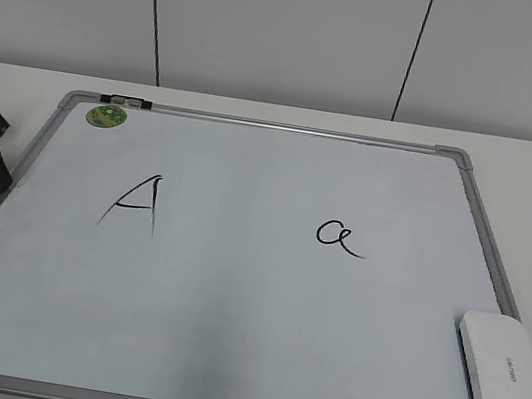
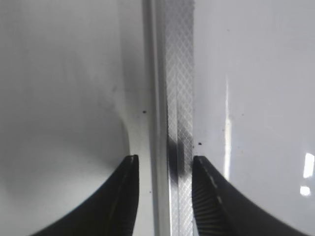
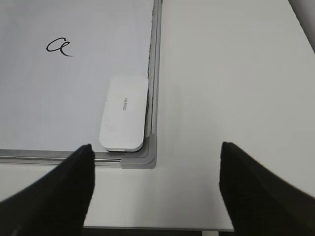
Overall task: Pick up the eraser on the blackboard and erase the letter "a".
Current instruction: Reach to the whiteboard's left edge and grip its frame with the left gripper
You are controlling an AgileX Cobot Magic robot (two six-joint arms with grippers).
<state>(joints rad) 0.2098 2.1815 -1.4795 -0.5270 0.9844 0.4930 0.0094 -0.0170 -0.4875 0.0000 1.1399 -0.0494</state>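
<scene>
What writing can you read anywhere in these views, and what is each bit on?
"A", black marker capital, on the board.
"a", black marker cursive lowercase, on the board to the right of the capital.
Small grey lettering on the eraser: too small to read.
Green sticker at the board's far left corner: print too blurred to read.
Left wrist view: no text.

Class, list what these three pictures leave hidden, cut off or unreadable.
- The eraser: lettering too small to read in exterior and right wrist views; underside hidden.
- The blackboard: near edge cut off in the exterior view.
- Left gripper: only fingertips show in the left wrist view; partly cut off in the exterior view.
- Right gripper: only fingertips show; absent from the exterior view.
</scene>
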